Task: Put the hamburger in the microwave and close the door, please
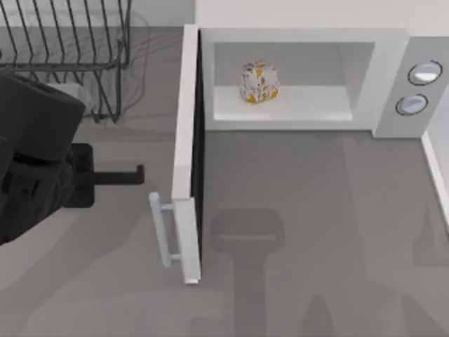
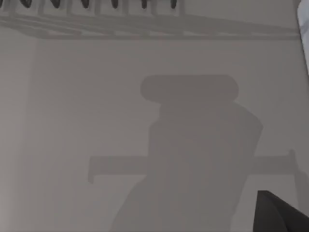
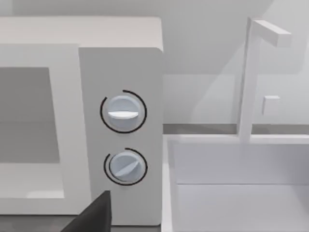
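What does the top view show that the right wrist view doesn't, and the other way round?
Top view alone: the hamburger sitting inside the microwave, the door swung wide open with its handle, the dish rack, and the left gripper left of the door. Right wrist view alone: a white sink basin with its tap beside the microwave. Both share the microwave's grey panel with two knobs and part of the pale cavity.

The left arm (image 1: 31, 158) sits at the left side of the bench, a big dark body. Its left gripper (image 1: 116, 175) reaches toward the right, low and level; one thin dark finger (image 1: 119, 175) is visible.
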Motion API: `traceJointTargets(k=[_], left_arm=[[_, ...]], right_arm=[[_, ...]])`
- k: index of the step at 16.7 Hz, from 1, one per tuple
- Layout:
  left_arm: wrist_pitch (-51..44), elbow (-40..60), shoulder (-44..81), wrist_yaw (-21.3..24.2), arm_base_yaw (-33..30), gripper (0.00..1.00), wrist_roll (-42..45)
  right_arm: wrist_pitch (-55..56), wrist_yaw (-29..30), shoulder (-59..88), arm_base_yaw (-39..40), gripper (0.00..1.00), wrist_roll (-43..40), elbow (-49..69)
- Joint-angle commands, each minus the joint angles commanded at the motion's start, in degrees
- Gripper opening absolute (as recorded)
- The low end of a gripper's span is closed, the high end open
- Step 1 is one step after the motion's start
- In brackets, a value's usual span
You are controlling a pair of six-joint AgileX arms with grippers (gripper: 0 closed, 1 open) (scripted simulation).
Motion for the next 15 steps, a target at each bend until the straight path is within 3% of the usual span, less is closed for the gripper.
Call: traceJointTargets(k=[5, 15], left_arm=[[2.3, -1.6, 0.5, 0.0, 0.3, 0.00, 0.1], [25.3, -17.4, 7.8, 0.2, 0.3, 0.00, 0.3]], right_arm=[[0.0, 0.0, 0.0, 0.0, 1.00, 0.0, 0.0], [0.0, 0.0, 0.0, 0.0, 1.00, 0.0, 0.0]])
